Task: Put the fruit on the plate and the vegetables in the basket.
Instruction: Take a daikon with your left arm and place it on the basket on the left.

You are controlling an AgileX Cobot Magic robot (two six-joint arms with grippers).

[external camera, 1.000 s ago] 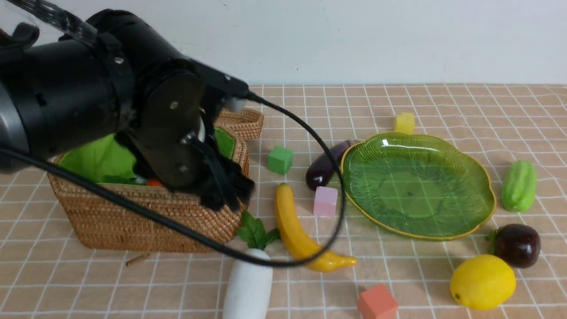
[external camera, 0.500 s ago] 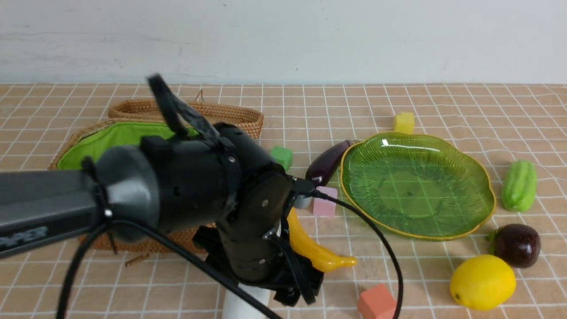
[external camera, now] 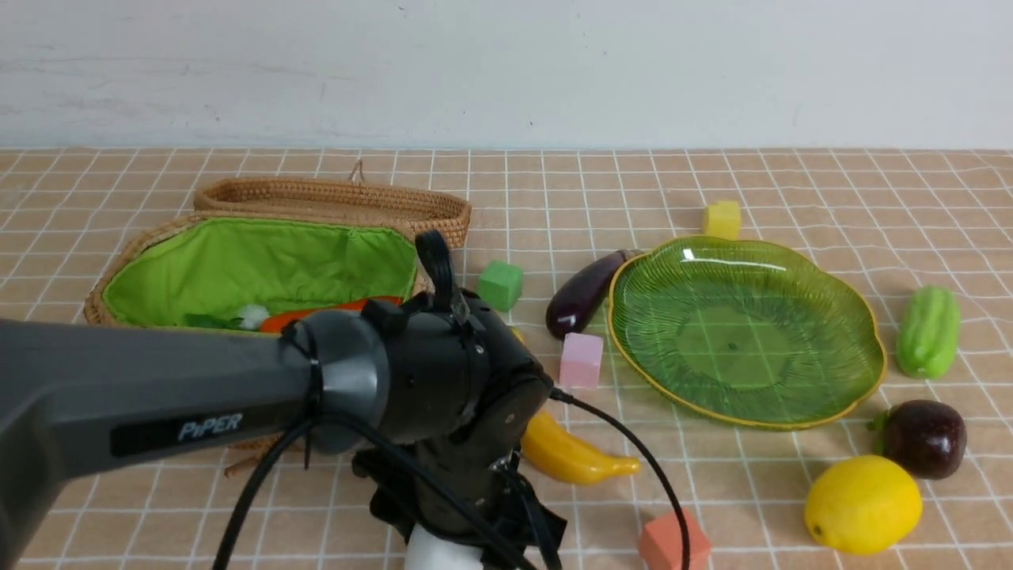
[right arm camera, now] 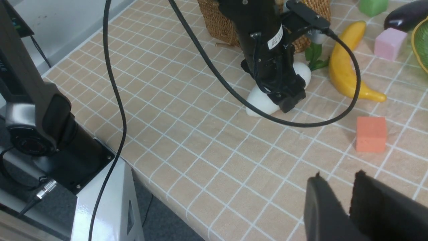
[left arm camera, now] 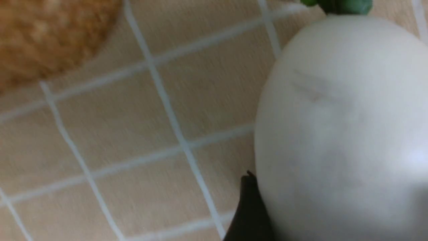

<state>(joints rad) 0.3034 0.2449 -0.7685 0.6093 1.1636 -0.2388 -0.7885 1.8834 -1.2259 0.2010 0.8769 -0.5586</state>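
My left gripper [external camera: 475, 546] has come down over the white radish [left arm camera: 341, 134], which lies on the table in front of the basket [external camera: 158, 245]. Its jaws straddle the radish, one finger [left arm camera: 249, 204] against its side. An orange carrot [external camera: 332, 310] lies inside the basket. The banana [external camera: 570, 455] and eggplant [external camera: 582, 297] lie between the basket and the bare green plate [external camera: 744, 332]. To the plate's right are the gourd [external camera: 927, 331], the dark purple fruit [external camera: 924, 438] and the lemon [external camera: 863, 503]. My right gripper [right arm camera: 338, 174] hovers over the near table, narrowly open, holding nothing.
A flat woven lid [external camera: 332, 198] lies behind the basket. Foam cubes are scattered about: green [external camera: 500, 285], pink [external camera: 582, 360], yellow [external camera: 722, 219] and orange [external camera: 674, 542]. The left arm's cable loops over the banana. The table's near left edge shows in the right wrist view.
My left arm has swung out of the basket, come forward and dropped onto the radish. The carrot now lies uncovered in the basket. Nothing else on the table has moved.
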